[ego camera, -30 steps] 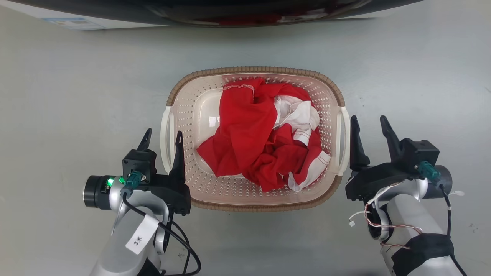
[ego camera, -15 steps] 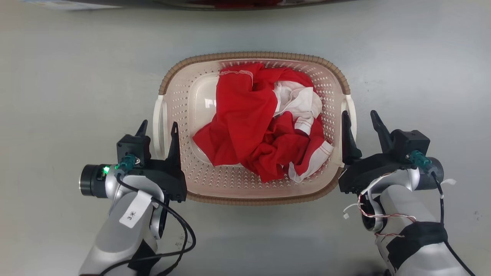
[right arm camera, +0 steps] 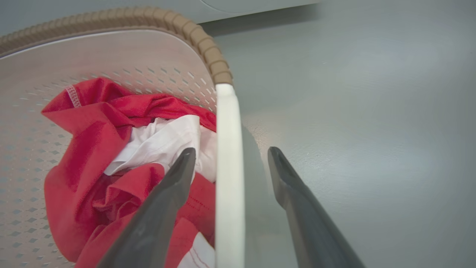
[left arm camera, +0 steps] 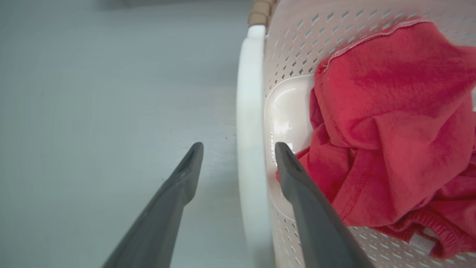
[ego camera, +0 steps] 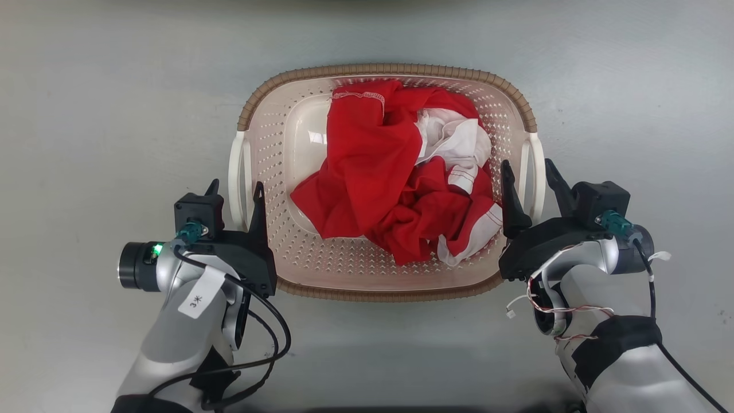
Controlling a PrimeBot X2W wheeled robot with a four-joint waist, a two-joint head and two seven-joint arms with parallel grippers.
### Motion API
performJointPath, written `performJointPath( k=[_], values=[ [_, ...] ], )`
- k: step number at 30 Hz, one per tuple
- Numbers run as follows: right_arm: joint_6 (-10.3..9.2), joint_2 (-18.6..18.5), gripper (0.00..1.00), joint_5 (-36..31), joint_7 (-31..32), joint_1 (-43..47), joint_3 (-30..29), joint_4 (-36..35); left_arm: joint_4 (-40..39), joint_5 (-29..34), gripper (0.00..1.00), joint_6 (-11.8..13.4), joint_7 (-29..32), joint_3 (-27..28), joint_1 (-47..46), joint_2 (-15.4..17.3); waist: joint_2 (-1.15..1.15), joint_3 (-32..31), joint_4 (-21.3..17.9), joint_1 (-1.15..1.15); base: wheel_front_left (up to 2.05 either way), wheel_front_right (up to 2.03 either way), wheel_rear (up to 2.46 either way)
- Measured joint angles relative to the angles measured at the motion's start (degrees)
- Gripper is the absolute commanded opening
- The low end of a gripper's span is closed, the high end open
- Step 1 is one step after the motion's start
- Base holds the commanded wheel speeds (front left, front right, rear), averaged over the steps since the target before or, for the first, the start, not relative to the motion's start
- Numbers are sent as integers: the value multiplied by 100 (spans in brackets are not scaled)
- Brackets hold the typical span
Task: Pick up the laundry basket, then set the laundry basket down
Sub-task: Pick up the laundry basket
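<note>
The laundry basket (ego camera: 384, 71) sits on the grey floor (ego camera: 114, 86) between my two arms, with red and white clothes (ego camera: 373, 166) heaped toward its right side. A second ago both fingers of my right gripper (ego camera: 526, 163) stood outside the basket's right handle (ego camera: 538, 172). Now they are spread with that handle between them, not closed on it. My left gripper (ego camera: 235, 183) stays spread astride the left handle (ego camera: 235, 166). The dark edge along the top of the head view has slid out as my head moved. The floor is smooth and plain. A white tag (ego camera: 198, 298) on my left forearm reads "3" and a star-like mark.
</note>
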Motion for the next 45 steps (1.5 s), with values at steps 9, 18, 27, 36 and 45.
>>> performJointPath(
  k=[9,18,27,36,45],
  values=[
    [-51,-7,96,313,0,-127,223,365,249,-288,100,-48,14,-247,-209,-2,0,41,15,0,0,0,0],
    [-100,-9,30,626,0,-279,423,636,460,-536,55,-54,86,-490,-343,-3,0,60,13,0,0,0,0],
    [-151,-10,0,979,-19,-396,657,792,516,-699,0,-98,126,-847,-441,4,0,45,-6,-1,0,0,0],
    [-194,-40,0,1332,-14,-425,961,1029,589,-993,0,-89,127,-1169,-419,5,0,-200,-4,-1,0,0,0],
    [-201,-38,0,1695,19,-403,1293,1317,745,-1269,0,-62,235,-1460,-251,4,0,-685,-19,-1,0,0,0]
  ],
)
